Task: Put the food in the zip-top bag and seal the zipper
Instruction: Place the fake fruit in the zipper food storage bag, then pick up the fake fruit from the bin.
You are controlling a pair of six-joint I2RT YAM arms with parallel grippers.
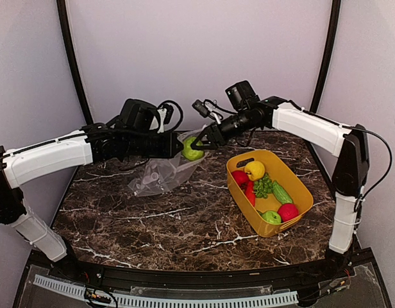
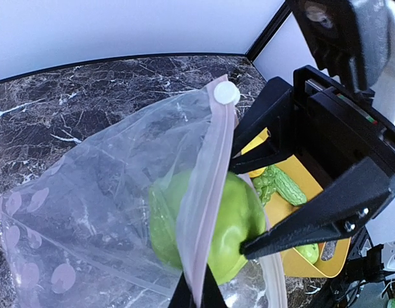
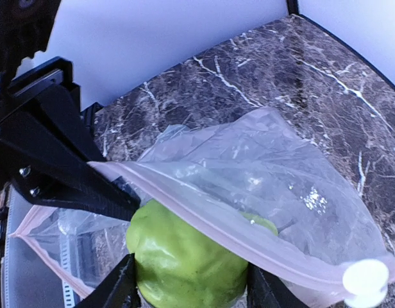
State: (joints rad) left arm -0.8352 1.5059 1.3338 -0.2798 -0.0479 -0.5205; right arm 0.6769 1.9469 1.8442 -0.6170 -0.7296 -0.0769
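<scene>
From above, the yellow tub (image 1: 301, 190) sat right of centre on the marble table (image 1: 152, 224). It held a yellow piece (image 1: 254, 170), a green grape bunch (image 1: 263, 187), and red and green pieces. The zip-top bag (image 1: 160, 174) lay left of the tub and apart from it, its mouth raised off the table. Bare tabletop lay in front of both. The left gripper (image 1: 178, 147) and right gripper (image 1: 199, 145) reached in almost level from opposite sides and met at the bag's mouth, with a green fruit (image 1: 192, 151) between them.

In the left wrist view, the left claw was pinched together on the zipper (image 2: 207, 192). The strip ran up to a white slider (image 2: 226, 94). The green fruit showed partly through the clear film.

In the right wrist view, the right fingers (image 3: 124, 285) were opening on either side of the green fruit, just under the zipper strip at the bag's mouth. How deep it sat could not be told.
</scene>
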